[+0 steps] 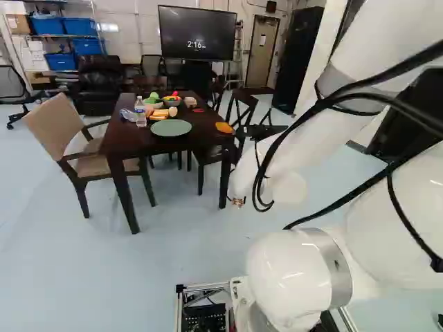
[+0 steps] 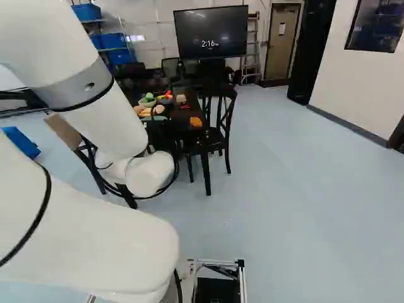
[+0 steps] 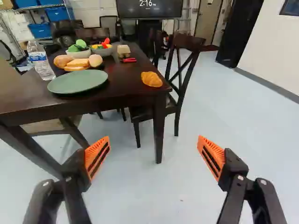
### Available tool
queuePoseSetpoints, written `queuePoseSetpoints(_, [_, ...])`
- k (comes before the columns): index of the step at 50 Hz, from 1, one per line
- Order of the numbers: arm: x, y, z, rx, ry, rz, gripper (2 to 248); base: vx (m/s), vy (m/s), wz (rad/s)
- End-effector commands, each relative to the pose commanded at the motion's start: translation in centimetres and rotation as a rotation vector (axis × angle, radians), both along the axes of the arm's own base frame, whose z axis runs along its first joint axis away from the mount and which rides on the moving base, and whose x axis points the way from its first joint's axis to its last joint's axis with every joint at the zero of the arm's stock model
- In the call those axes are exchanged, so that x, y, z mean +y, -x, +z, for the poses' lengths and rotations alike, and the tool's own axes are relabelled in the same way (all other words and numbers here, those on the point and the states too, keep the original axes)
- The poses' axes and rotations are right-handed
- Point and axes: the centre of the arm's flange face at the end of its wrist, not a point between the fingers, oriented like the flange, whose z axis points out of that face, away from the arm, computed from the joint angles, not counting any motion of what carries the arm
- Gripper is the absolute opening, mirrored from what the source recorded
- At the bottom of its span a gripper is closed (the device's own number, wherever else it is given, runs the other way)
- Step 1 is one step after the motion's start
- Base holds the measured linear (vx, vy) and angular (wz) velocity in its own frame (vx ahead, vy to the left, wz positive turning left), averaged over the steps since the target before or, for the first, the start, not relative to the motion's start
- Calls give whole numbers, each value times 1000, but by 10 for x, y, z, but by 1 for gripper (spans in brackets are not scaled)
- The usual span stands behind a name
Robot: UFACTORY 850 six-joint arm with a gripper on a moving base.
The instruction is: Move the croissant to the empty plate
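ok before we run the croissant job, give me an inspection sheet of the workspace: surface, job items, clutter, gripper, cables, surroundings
surface: dark table, ahead of the gripper
croissant: directly on the table, near a corner
plate: green, empty, near the table's front edge
clutter: bottle and bread by the plate; two filled bowls behind
gripper: open, short of the table
between the pads: nothing seen held
cables: black, looping off the arm
surroundings: chairs around the table; screen and blue bins beyond
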Motion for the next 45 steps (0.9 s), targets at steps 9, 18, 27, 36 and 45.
queuePoseSetpoints(9, [0, 0, 0, 0, 0, 0, 247, 118, -26, 217])
queuePoseSetpoints(18, [0, 0, 0, 0, 0, 0, 247, 112, -23, 189])
queuePoseSetpoints(27, [0, 0, 0, 0, 0, 0, 247, 107, -46, 31])
queuePoseSetpoints(36, [0, 0, 0, 0, 0, 0, 247, 109, -51, 2])
queuePoseSetpoints(45, [0, 0, 0, 0, 0, 0, 247, 111, -50, -14])
